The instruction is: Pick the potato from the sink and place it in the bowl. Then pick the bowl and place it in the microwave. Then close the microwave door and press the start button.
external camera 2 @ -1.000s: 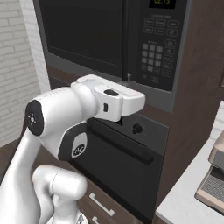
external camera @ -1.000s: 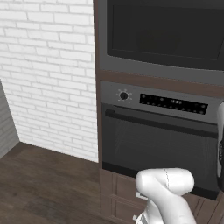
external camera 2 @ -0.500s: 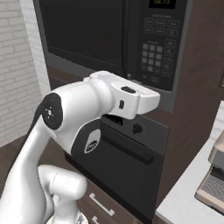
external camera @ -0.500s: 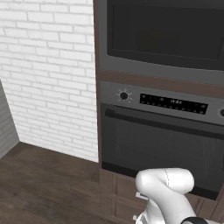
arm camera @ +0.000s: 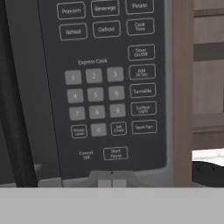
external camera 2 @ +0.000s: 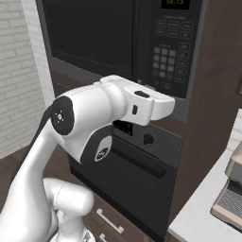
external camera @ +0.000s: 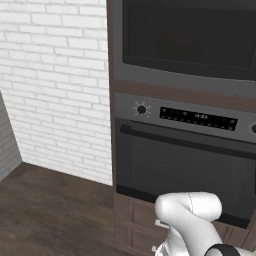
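The microwave [external camera 2: 142, 47] is built in above the oven, and its door [external camera: 185, 35] [external camera 2: 90, 33] is closed flat against the front. My gripper [arm camera: 111, 178] is shut with nothing in it. It points at the lower edge of the keypad [arm camera: 105, 87], just under the Start/Pause button [arm camera: 115, 153]. In the right base view my white hand [external camera 2: 153, 101] reaches in below the control panel [external camera 2: 172, 52]. The potato, the bowl and the sink are out of view.
Under the microwave is an oven [external camera: 185, 155] with a knob [external camera: 141, 109], a display and a bar handle. A white brick wall [external camera: 55, 85] stands to the left. A coffee machine [external camera 2: 231, 189] sits on the counter at the right, with drawers [external camera 2: 111, 220] below the oven.
My arm has swung forward and to the right, bringing the hand closer under the microwave's control panel. The dark arm part at the right edge of the left base view has gone.
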### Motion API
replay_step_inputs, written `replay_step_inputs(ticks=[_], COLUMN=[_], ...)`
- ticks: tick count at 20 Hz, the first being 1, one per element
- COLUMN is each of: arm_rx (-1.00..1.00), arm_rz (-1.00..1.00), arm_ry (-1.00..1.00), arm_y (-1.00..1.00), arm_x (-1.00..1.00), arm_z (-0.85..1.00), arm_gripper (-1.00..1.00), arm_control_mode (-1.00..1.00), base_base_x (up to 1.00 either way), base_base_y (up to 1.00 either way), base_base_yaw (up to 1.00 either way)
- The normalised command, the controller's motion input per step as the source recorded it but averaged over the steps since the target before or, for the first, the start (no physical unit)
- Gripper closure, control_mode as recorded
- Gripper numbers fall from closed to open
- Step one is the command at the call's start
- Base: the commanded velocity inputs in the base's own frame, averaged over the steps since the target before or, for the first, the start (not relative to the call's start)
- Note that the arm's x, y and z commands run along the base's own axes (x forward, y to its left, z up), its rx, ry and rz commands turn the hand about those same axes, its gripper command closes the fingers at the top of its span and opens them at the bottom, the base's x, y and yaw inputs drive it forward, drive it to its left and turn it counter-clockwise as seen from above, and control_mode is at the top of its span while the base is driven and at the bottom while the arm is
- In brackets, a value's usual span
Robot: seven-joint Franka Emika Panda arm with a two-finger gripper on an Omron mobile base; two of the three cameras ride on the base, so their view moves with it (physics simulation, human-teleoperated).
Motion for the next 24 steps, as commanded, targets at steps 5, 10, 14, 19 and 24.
replay_step_inputs(ticks=[5,10,14,19,24], arm_rx=[0.00,0.00,0.00,0.00,0.00], arm_rz=[0.00,0.00,0.00,0.00,0.00], arm_ry=[0.00,0.00,0.00,0.00,0.00], arm_y=[-0.09,-0.09,-0.06,-0.15,-0.11], arm_x=[0.10,0.21,0.28,0.12,0.07], arm_z=[-0.02,0.00,-0.01,-0.02,-0.10], arm_gripper=[1.00,1.00,1.00,1.00,1.00], arm_control_mode=[-1.00,-1.00,-1.00,-1.00,-1.00], base_base_x=[0.00,0.00,0.00,0.00,0.00], base_base_y=[0.00,0.00,0.00,0.00,0.00], base_base_yaw=[0.00,0.00,0.00,0.00,0.00])
